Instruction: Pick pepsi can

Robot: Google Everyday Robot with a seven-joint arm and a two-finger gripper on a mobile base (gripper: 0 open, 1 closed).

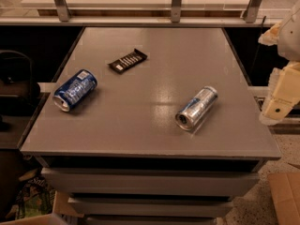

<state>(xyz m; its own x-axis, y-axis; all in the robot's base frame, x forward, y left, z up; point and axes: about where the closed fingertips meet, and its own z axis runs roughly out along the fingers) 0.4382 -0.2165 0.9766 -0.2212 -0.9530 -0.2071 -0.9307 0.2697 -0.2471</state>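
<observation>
The pepsi can (75, 90) lies on its side near the left edge of the grey table (150, 125), dark blue with white markings, its silver end facing front left. My gripper (280, 97) is at the far right of the camera view, beyond the table's right edge, cream-coloured and far from the can. Nothing is seen in it.
A slimmer silver can with blue accents (197, 108) lies on its side right of centre. A dark snack bar wrapper (127, 60) lies at the back left of centre. A railing with metal posts (176, 3) runs behind the table. A cardboard box (286, 196) is on the floor at right.
</observation>
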